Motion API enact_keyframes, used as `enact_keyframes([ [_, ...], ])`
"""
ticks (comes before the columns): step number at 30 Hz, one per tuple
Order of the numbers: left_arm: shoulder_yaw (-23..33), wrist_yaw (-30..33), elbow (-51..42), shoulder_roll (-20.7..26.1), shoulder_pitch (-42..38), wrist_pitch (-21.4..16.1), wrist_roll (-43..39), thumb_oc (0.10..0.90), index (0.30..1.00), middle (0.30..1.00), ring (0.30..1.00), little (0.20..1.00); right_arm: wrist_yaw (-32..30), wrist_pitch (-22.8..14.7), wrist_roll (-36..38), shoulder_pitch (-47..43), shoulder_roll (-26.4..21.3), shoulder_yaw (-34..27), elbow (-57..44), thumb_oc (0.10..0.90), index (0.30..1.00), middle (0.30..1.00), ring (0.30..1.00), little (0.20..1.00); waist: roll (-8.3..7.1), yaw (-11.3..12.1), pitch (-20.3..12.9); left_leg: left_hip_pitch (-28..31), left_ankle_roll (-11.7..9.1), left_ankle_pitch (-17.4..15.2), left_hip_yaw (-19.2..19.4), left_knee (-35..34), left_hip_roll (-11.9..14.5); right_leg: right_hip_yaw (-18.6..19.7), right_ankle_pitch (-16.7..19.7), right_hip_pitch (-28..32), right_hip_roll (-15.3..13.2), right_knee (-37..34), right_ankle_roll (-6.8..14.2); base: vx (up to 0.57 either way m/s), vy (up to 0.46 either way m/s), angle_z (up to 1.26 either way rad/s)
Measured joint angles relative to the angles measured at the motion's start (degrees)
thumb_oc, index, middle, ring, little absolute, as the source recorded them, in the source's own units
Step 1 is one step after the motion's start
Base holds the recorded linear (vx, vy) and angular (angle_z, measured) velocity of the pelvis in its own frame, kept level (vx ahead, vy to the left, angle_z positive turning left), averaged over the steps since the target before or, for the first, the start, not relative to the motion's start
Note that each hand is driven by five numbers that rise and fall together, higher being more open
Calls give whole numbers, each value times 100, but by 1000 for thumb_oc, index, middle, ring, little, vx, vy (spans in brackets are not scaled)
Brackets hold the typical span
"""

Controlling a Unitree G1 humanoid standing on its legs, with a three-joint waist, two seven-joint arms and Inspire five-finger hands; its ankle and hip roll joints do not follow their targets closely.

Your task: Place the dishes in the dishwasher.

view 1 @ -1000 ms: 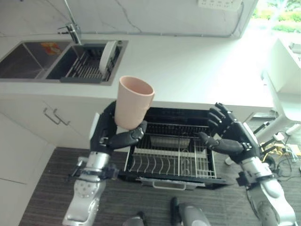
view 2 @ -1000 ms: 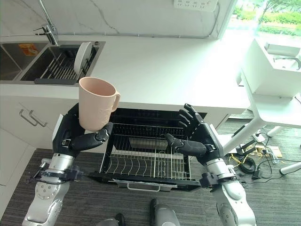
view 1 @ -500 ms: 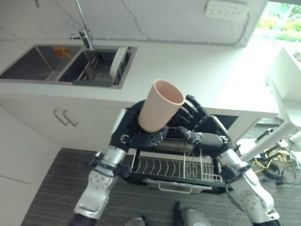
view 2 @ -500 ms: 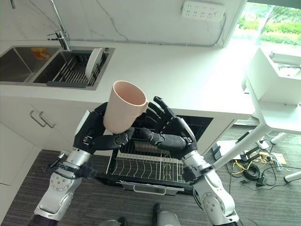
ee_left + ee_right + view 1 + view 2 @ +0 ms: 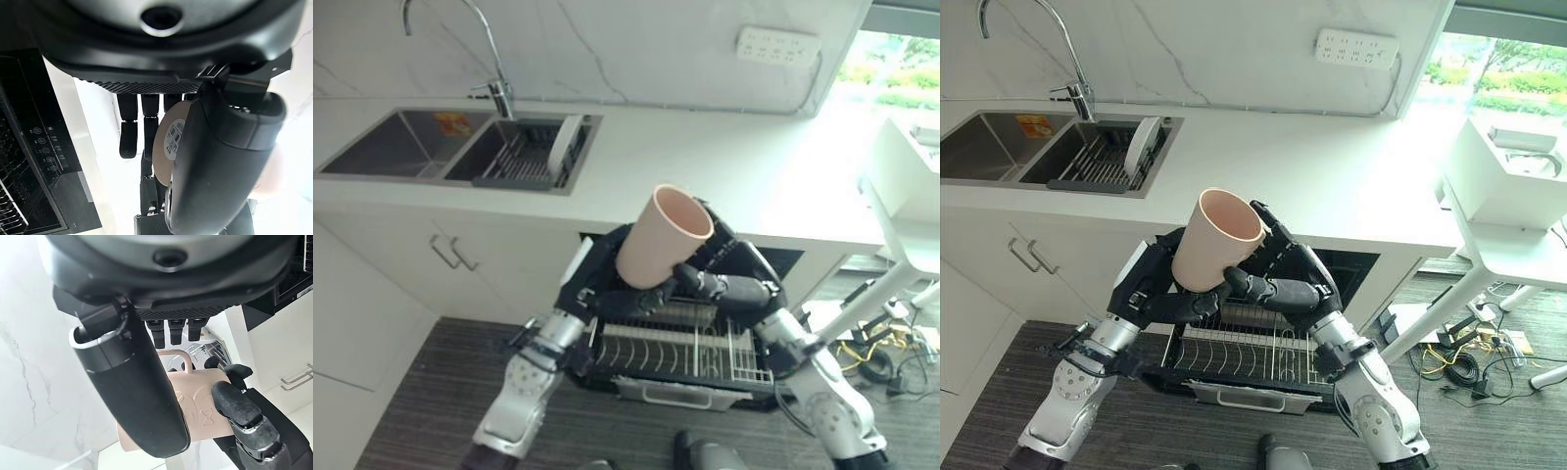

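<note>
A pink cup (image 5: 1217, 238) with a side handle is held up, tilted, above the open dishwasher's pulled-out wire rack (image 5: 1253, 345). My left hand (image 5: 1151, 290) is shut on its lower part, thumb curled across the base (image 5: 168, 142). My right hand (image 5: 1291, 284) has come in from the right. Its fingers lie fairly straight along the cup's far side by the handle (image 5: 172, 356), and its thumb rests near the base. A white plate (image 5: 1141, 144) stands on edge in the sink's drying rack.
The double sink (image 5: 401, 152) with a tall tap (image 5: 499, 93) lies at the far left of the white counter (image 5: 754, 166). Cabinet doors with handles (image 5: 450, 253) are below it. A white table (image 5: 1513, 211) stands at the right.
The right hand has closed in on the cup's far side and the cup has moved slightly right. The whole picture has shifted, so the camera moved.
</note>
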Motion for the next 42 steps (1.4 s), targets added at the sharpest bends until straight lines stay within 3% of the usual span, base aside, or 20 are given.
enact_keyframes([
  [4,-59,-117,53,2,1,7,1,400,300,300,300,300,209,17,4,0,0,15,-1,800,900,900,900,900,0,104,0,0,0,0,-2,-1,0,-1,27,3,0,-3,-43,0,0,0],
  [14,-25,-499,62,4,2,186,-405,400,300,300,300,300,444,136,-3,-16,-44,-2,0,800,900,900,900,900,0,114,0,0,4,3,-5,0,-1,-1,32,10,0,-14,-40,0,0,0],
  [28,78,-1627,203,-47,18,1004,-1848,400,300,300,300,300,1083,268,119,-15,-45,-31,125,800,900,900,900,900,58,140,-44,1,15,11,2,-3,-1,-2,52,21,-1,-38,-35,5,2,0],
  [42,234,-2093,318,-41,67,1400,-1866,400,300,300,300,300,1367,666,334,-16,-71,-100,450,800,900,900,900,900,87,229,-97,3,24,25,3,5,-1,-6,70,32,-2,-50,-27,-4,1,0],
])
